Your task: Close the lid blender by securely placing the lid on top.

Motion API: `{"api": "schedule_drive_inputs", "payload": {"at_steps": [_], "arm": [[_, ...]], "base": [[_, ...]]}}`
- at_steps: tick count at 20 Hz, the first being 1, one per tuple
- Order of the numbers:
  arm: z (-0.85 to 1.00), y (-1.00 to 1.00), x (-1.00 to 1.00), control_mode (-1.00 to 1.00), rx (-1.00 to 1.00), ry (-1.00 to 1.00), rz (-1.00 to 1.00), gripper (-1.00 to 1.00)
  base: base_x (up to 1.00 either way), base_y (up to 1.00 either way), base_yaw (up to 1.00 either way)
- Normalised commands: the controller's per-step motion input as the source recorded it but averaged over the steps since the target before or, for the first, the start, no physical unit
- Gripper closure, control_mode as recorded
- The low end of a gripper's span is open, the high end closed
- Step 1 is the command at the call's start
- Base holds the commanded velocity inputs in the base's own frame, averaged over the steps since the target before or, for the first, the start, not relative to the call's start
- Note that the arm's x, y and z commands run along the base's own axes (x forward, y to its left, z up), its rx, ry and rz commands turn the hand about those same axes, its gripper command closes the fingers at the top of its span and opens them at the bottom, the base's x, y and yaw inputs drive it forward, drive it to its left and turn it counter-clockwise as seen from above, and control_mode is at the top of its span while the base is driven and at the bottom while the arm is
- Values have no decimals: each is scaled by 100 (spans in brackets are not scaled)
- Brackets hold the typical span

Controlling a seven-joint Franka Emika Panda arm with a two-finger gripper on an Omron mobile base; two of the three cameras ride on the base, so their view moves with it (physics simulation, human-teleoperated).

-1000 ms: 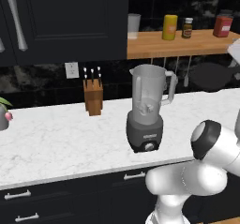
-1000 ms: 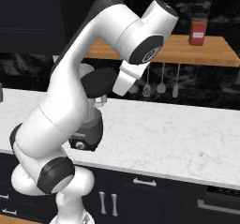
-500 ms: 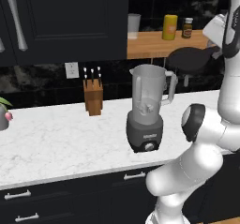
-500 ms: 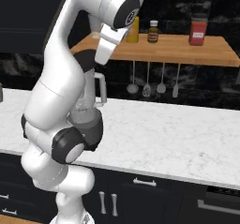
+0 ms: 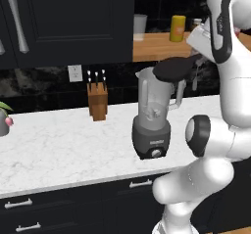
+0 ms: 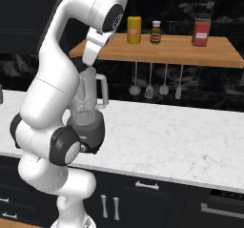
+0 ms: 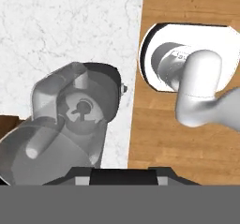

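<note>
on the white marble desk stands the blender, its clear grey jar open at the top. from my hand view i look straight down into the blender and see the blade hub at the bottom, the handle sticking out toward the upper left. the lid is a flat black disc held up in the air, just above and to the right of the jar's mouth in the left base view, tilted a little and not seated on the rim. my pincer is at the lid's far edge, but my own white forearm covers it, so i cannot tell how far the jaws stand apart or exactly how they grip. in the right base view my arm hides the left part of the blender; much of the jar, its side handle and the dark base show. in the hand view the dark strip at the bottom edge is hard to make out. a wooden knife block stands on the desk to the blender's left, well apart.
</note>
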Motion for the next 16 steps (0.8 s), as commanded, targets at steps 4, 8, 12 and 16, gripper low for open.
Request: {"api": "schedule_drive_inputs", "payload": {"at_steps": [4,8,12,16], "arm": [[-44,54,11,-100,-4,1,-7,100],[-17,8,30,-100,0,0,-7,100],[11,-18,40,-100,3,0,-12,100],[1,-29,59,-100,1,0,-18,100]], "base": [[0,0,0],[0,0,0],[0,0,0],[0,0,0]]}}
